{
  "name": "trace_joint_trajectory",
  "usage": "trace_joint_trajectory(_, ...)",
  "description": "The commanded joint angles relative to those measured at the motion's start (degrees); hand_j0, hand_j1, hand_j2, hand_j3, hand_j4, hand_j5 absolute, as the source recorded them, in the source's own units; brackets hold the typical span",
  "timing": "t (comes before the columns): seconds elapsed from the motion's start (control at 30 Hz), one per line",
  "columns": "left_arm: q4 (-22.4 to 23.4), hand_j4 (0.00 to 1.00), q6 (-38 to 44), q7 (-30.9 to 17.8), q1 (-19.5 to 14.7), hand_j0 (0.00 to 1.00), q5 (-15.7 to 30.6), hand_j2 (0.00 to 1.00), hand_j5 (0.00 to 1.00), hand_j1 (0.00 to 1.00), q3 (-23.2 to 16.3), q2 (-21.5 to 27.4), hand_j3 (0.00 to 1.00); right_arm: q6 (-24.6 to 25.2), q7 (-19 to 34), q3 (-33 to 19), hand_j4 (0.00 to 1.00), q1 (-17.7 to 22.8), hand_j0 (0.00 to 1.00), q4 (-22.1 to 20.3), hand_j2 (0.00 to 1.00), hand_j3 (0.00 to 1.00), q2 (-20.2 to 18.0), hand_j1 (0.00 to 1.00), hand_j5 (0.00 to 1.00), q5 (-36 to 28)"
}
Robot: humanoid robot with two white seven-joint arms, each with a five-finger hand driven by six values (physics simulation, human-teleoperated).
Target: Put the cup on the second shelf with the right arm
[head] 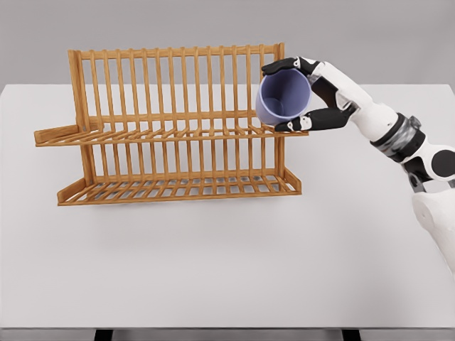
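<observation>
Fingers [293,126] of the right hand [323,96] curl around a lavender cup [283,98], the dark digits clamped above and below its rim so that the open mouth tips toward the camera rather than upward. The grip from the side appears chosen to keep the palm clear of the wooden slats while the cup goes in sideways.

The cup sits at the right end of the wooden dish rack [170,128], level with the upper shelf [170,135] and overlapping its corner post; whether its base already rests on the slats cannot be told from this view. It looks close to placement, but is tilted, and would probably need levelling or a slight lowering before release, or it could roll off the open end.

The white right arm [398,138] reaches in from the picture's right, bent at the wrist to bring the hand in alongside the rack instead of over it. The lower shelf [178,188] stands empty beneath. The rack stands toward the back of the white worktop [227,263], well apart from its near edge. No left arm shows.
</observation>
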Motion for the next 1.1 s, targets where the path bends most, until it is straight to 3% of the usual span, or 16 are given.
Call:
trace_joint_trajectory(0.0, 0.01, 1.00, 0.02, -0.02, 0.00, 1.00, -0.02, 1.00, 1.00, 1.00, -0.01, 0.00, 1.00, -0.19, -0.02, 0.17, 0.72, 0.00, 0.72, -0.04, 0.72, 0.72, -0.08, 0.72, 0.72, -0.35)
trace_joint_trajectory(0.13, 0.01, 1.00, 0.02, -0.02, 0.00, 1.00, -0.02, 1.00, 1.00, 1.00, -0.01, 0.00, 1.00, -1.86, -0.02, 0.52, 0.93, 0.09, 0.93, -0.04, 0.93, 0.93, -0.17, 0.93, 0.93, -0.26)
trace_joint_trajectory(0.23, 0.01, 1.00, 0.02, -0.02, 0.00, 1.00, -0.02, 1.00, 1.00, 1.00, -0.01, 0.00, 1.00, -1.86, -0.02, 0.60, 1.00, 0.18, 1.00, -0.04, 1.00, 1.00, -0.26, 1.00, 1.00, 0.44)
trace_joint_trajectory(1.07, 0.01, 1.00, 0.02, -0.02, 0.00, 1.00, -0.02, 1.00, 1.00, 1.00, -0.01, 0.00, 1.00, -1.94, -0.02, 0.52, 1.00, -0.09, 1.00, -1.62, 1.00, 1.00, -0.17, 1.00, 1.00, 0.44)
